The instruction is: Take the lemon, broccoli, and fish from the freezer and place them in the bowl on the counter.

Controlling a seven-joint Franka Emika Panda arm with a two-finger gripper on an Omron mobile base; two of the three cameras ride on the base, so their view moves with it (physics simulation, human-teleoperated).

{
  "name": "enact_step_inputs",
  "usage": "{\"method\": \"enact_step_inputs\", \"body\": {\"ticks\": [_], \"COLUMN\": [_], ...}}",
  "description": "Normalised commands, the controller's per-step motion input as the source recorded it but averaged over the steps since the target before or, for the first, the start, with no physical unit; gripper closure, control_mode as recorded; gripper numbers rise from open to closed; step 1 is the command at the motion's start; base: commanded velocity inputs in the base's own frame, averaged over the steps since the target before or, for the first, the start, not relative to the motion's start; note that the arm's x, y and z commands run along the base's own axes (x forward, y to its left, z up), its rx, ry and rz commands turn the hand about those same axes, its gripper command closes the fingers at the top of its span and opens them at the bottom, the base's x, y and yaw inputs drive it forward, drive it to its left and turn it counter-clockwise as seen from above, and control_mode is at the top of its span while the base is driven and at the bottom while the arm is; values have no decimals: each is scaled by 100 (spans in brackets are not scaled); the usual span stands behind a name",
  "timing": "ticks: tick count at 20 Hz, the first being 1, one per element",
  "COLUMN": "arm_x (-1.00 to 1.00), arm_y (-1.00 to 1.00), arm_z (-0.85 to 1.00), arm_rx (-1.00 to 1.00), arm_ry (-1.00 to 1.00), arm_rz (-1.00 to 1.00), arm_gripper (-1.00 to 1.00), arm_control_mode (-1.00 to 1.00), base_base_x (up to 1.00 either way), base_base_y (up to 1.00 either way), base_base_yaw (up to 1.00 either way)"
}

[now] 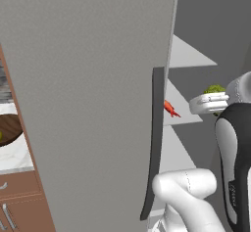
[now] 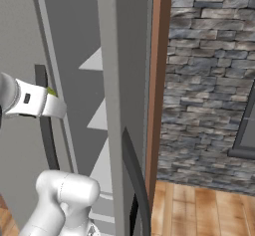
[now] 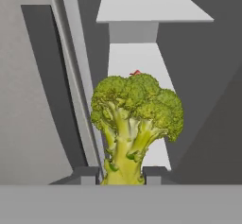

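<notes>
Claw (image 3: 122,176) clamped tight on broccoli (image 3: 136,119) stalk; fish (image 1: 170,108) lies on freezer (image 1: 88,104) shelf

The white arm reaches forward at shelf height, its end effector (image 3: 121,176) clamped on the broccoli (image 3: 136,119) stalk.

one broccoli (image 3: 134,124), one fish (image 1: 170,108), one bowl (image 1: 9,129), perhaps one lemon (image 1: 0,135).

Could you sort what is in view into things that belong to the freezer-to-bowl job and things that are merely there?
Job:
- broccoli, held in the shut gripper
- fish on a freezer shelf
- bowl on the counter

Merely there:
- stone wall
- wooden floor
</notes>
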Motion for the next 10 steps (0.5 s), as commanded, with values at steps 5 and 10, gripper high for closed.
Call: {"method": "enact_step_inputs", "body": {"ticks": [5, 10], "arm_x": [0, 0], "arm_y": [0, 0], "arm_z": [0, 0], "arm_rx": [0, 0], "arm_ry": [0, 0], "arm_rz": [0, 0], "arm_gripper": [100, 100], "arm_control_mode": [100, 100], "base_base_x": [-42, -72], "base_base_y": [2, 59], "base_base_yaw": [0, 1]}}
